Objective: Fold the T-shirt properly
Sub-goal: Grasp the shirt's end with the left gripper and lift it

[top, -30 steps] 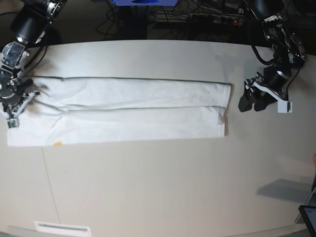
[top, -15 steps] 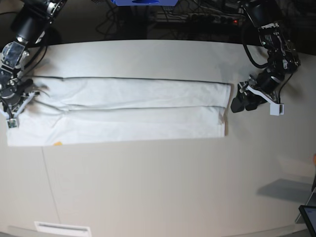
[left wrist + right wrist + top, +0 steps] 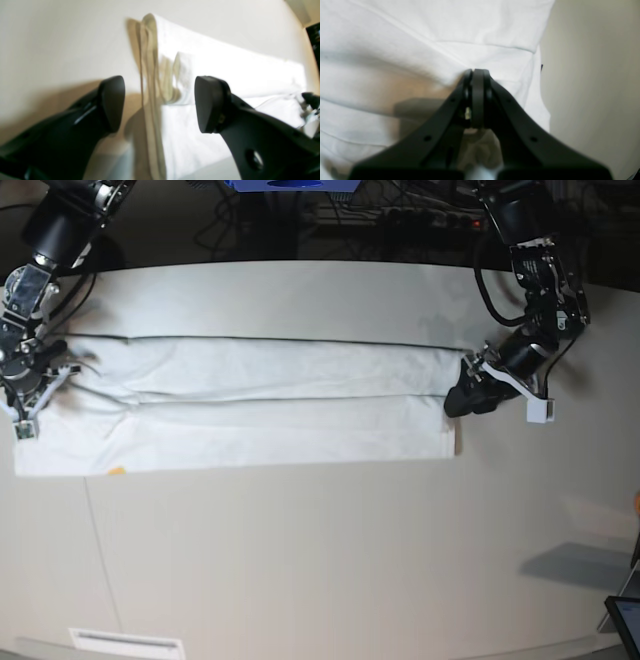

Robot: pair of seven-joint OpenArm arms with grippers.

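Observation:
The white T-shirt [image 3: 260,405] lies folded lengthwise into a long strip across the table, with a small orange bit of print [image 3: 117,471] at its front left edge. My left gripper [image 3: 462,395] is open at the strip's right end. In the left wrist view its fingers [image 3: 112,102] straddle the layered end edge of the T-shirt [image 3: 225,65], low over the table. My right gripper [image 3: 28,395] is at the strip's left end. In the right wrist view it [image 3: 473,71] is shut, with the T-shirt's cloth [image 3: 420,37] puckering at its tips.
The beige table [image 3: 320,560] extends wide in front of the strip. A dark screen corner [image 3: 625,620] sits at the front right edge and a white label strip [image 3: 125,642] at the front left. Cables and equipment [image 3: 400,210] lie behind the table.
My left gripper has moved left from just right of the shirt to the shirt's right end, staying open. The right gripper and the shirt have not moved.

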